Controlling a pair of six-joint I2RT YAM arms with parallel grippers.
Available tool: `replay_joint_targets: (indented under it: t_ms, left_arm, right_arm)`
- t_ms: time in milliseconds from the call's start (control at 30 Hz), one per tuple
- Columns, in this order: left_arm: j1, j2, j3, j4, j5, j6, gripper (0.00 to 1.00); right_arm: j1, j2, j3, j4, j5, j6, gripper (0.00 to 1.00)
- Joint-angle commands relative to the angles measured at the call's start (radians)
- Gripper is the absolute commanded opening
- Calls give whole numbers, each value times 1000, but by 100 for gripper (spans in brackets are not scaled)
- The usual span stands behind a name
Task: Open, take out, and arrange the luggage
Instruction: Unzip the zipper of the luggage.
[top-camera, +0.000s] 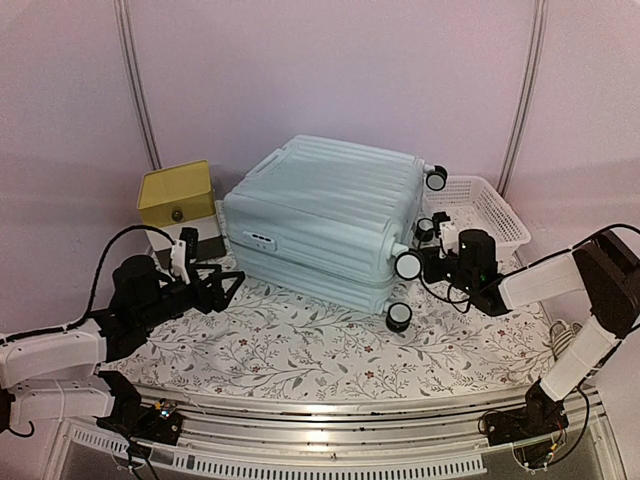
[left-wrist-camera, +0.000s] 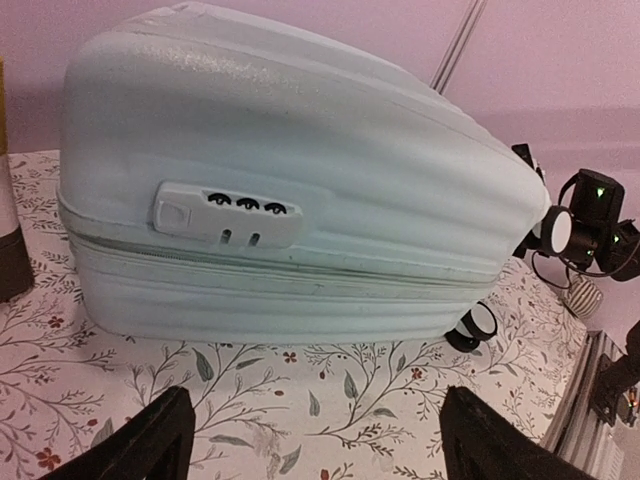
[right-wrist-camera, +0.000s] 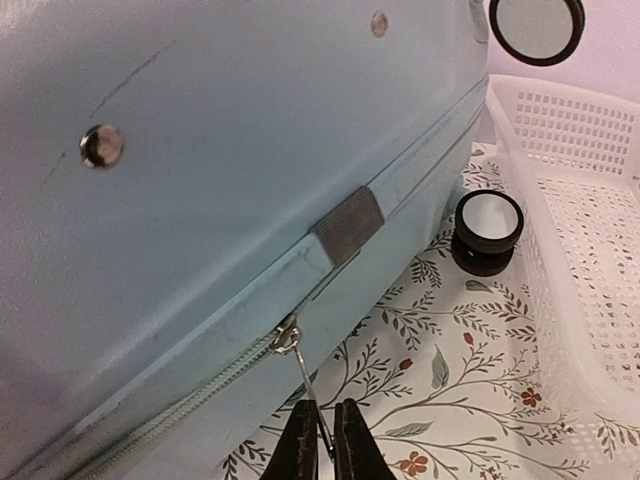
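Two grippers flank the suitcase: the right gripper is pinched shut on the zipper pull at its wheel end, probably to unzip; the left gripper gapes empty, facing its combination lock.

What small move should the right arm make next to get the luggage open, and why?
Probably drag the zipper pull along the seam toward the lower left of the right wrist view, away from the grey ribbed patch. The right arm's fingers are shut on that pull, and the luggage looks zipped closed along that stretch.
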Motion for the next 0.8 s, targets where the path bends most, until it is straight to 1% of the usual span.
replay_joint_targets:
  t_ms: [0, 67, 133, 233, 300, 367, 400, 467, 533, 567, 600, 667, 767]
  left_arm:
    - [-8, -2, 20, -27, -38, -4, 87]
    - [-8, 10, 23, -27, -40, -9, 87]
    - [-8, 24, 29, -28, -39, -14, 87]
    - [-8, 41, 37, -29, -32, -19, 87]
    - [-7, 48, 43, -32, -33, -21, 87]
    - [-7, 53, 47, -36, -35, -22, 87]
    - [-7, 58, 48, -39, -36, -25, 87]
    - [-7, 68, 54, -40, -40, -32, 88]
    - [-5, 91, 61, -45, -41, -58, 88]
    - [-4, 110, 69, -47, -37, -65, 88]
    - [-2, 129, 77, -48, -30, -73, 88]
    - [-1, 170, 100, -52, -13, -86, 88]
    - [2, 225, 134, -59, -5, -104, 87]
  right_arm:
    - [-66, -79, 32, -77, 92, 9, 10]
    - [-66, -106, 44, -132, 12, -24, 16]
    - [-66, -126, 60, -191, -29, -33, 26]
    - [-66, -160, 85, -282, -32, -36, 27]
    - [-67, -190, 97, -326, -36, -38, 37]
    - [-66, -225, 104, -365, -80, -44, 53]
    - [-66, -242, 110, -387, -116, -51, 60]
    - [-66, -268, 137, -438, -220, -62, 67]
    - [-64, -266, 187, -513, -319, -81, 68]
    - [-62, -259, 217, -578, -353, -88, 68]
    - [-58, -247, 251, -609, -373, -89, 66]
    - [-41, -220, 317, -732, -398, -134, 65]
    - [-3, -191, 387, -836, -482, -191, 68]
